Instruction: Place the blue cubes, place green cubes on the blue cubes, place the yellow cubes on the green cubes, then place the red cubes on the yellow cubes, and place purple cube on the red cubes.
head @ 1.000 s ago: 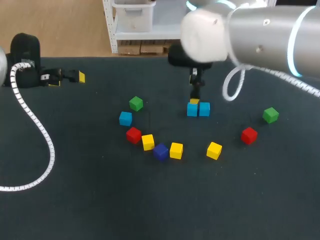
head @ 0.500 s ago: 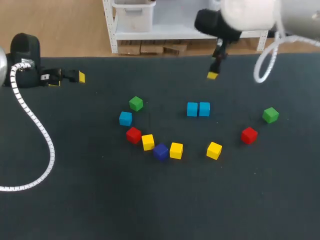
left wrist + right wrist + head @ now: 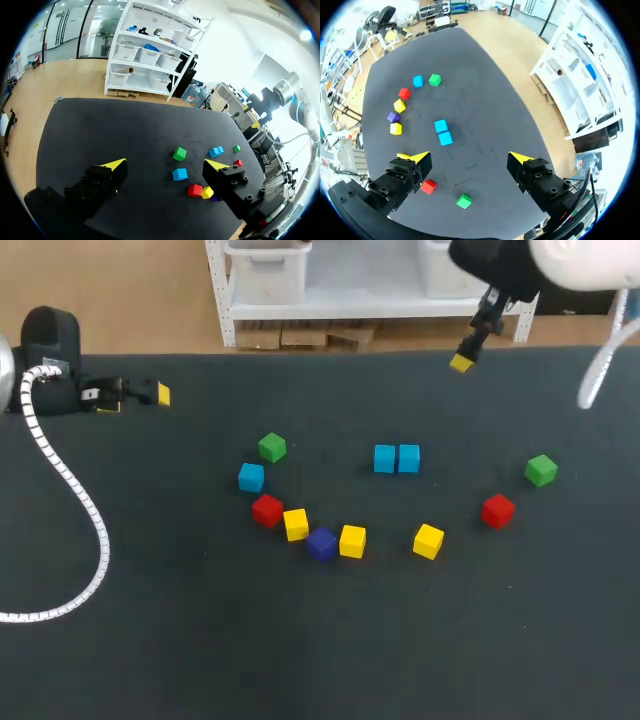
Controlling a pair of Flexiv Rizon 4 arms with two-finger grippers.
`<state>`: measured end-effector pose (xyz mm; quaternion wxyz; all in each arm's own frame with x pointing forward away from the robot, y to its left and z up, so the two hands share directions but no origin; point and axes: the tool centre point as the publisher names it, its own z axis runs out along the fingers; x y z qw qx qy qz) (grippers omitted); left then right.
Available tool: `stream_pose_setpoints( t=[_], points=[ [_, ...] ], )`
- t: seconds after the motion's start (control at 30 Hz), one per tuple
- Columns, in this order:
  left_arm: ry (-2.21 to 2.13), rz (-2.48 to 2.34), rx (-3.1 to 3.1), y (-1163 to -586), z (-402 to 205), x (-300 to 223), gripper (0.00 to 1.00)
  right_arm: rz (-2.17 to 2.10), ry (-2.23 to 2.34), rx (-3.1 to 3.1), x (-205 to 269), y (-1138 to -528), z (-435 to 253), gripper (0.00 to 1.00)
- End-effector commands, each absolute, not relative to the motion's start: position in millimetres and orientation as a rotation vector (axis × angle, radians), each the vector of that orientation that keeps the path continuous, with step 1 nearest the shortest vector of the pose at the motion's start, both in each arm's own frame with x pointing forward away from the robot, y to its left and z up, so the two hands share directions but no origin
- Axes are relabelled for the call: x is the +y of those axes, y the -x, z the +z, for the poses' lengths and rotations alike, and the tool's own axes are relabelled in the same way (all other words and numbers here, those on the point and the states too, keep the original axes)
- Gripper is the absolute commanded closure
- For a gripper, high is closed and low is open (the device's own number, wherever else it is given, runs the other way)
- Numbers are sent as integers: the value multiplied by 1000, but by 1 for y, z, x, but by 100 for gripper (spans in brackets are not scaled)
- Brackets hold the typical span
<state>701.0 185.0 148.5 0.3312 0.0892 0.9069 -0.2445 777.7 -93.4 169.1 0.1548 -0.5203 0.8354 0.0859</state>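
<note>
Rising off the blue pair [image 3: 397, 458] over the last second, the right gripper [image 3: 470, 157] is now hanging high over the table's [image 3: 200, 640] far edge, right of middle. Its fingers are standing spread wide and holding nothing.

At the far left edge the left gripper [image 3: 135, 400] is hovering with its fingers spread too, and all the cubes are lying well apart from it. Left of the table's middle, a lone blue cube [image 3: 251, 477] and the left green cube [image 3: 272, 447] are sitting close together. The left red cube [image 3: 267, 510], first yellow cube [image 3: 296, 524], purple cube [image 3: 321, 543] and second yellow cube [image 3: 352, 540] are forming a curved row. The blue pair is resting side by side, touching, well short of the right gripper. Toward the right edge, the third yellow cube [image 3: 428, 540], right red cube [image 3: 498, 510] and right green cube [image 3: 541, 470] are lying apart.
</note>
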Motion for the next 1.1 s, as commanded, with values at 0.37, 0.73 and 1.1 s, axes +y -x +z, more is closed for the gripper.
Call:
stream_pose_setpoints(
  t=[0.37, 0.73, 1.1],
  points=[
    [-233, -638, 2372, -701, 149, 185, 0, 272, 1188, 2266, -135, -762, 195, 0],
    [-233, -638, 2372, -701, 149, 185, 0, 327, 988, 2263, -174, -750, 195, 0],
    [-233, -638, 2372, -701, 149, 185, 0, 381, 814, 2256, -213, -740, 188, 0]
  ],
)
